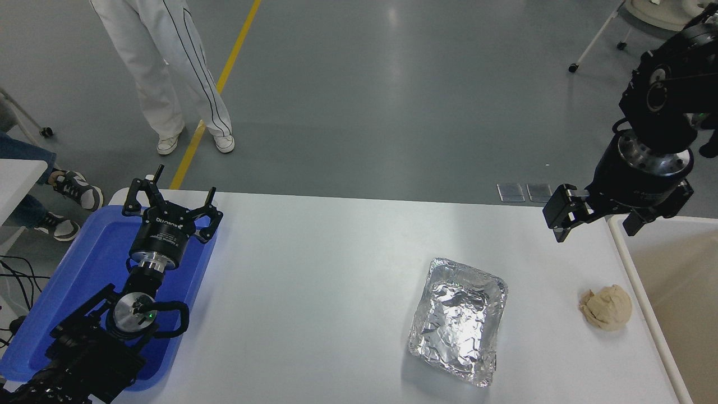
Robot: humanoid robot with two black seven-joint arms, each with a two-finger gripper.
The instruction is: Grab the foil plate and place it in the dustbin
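Foil plate [457, 320] lies near table's front edge, long axis front-to-back, left of nearer right gripper [597, 224], whose opening I cannot tell.

Foil plate [459, 321] mid-table — paper ball [607, 307] right of it, dustbin [636, 280] beyond.

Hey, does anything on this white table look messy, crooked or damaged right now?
Mildly. The crinkled silver foil plate lies askew to the table edges, its rim dented. A tan crumpled paper ball sits loose beside the cream-rimmed dustbin, not inside it. Nothing looks spilled.
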